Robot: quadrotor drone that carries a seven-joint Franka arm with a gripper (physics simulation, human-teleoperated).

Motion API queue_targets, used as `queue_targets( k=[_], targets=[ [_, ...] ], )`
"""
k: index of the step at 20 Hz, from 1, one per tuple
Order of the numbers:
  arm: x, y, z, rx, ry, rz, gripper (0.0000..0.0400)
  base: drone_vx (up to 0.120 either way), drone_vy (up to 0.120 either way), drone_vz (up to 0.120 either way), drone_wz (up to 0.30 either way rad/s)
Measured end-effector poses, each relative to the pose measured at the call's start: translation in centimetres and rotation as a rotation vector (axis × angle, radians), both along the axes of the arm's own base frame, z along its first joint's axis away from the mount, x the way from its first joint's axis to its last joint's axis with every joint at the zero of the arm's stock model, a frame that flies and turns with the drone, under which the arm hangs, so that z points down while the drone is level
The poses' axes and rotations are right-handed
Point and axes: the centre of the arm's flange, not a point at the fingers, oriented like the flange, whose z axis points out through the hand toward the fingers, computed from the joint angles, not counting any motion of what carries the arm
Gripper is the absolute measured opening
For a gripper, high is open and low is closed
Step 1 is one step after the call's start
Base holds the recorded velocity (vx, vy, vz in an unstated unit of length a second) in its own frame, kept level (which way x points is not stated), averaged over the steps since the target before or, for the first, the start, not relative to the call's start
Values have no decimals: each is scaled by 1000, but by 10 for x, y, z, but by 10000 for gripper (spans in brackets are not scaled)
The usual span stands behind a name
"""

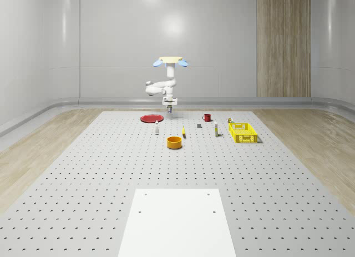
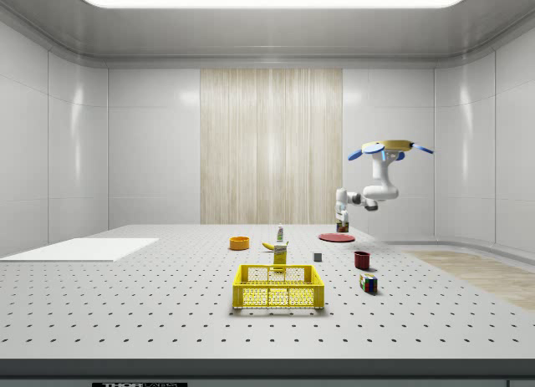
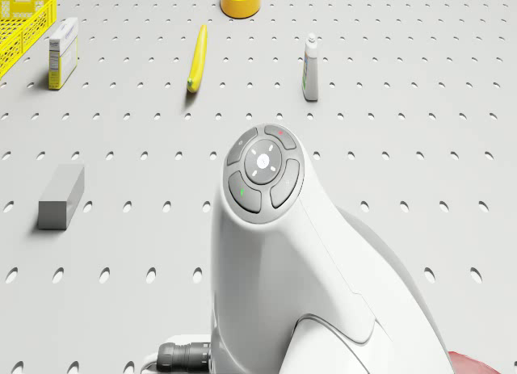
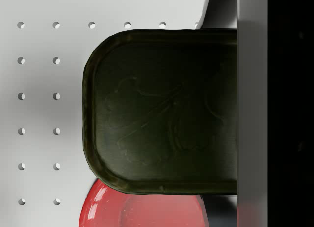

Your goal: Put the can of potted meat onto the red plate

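We hover beside the red plate, and our hand pinches the can of potted meat. We are carrying it over. Next we should slide above the plate and go down.

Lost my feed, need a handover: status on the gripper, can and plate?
Drone hovering beside red plate. Gripper shut on potted meat can, held in the air near the plate's edge. Can not yet on plate. Nothing on the plate.
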Motion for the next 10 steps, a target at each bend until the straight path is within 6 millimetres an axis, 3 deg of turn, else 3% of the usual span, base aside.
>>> queue_targets(
  k=[10],
  targets=[
    [0, 0, 0, 0, 0, 0, 286, 0, -120, 0, 0]
  ],
)
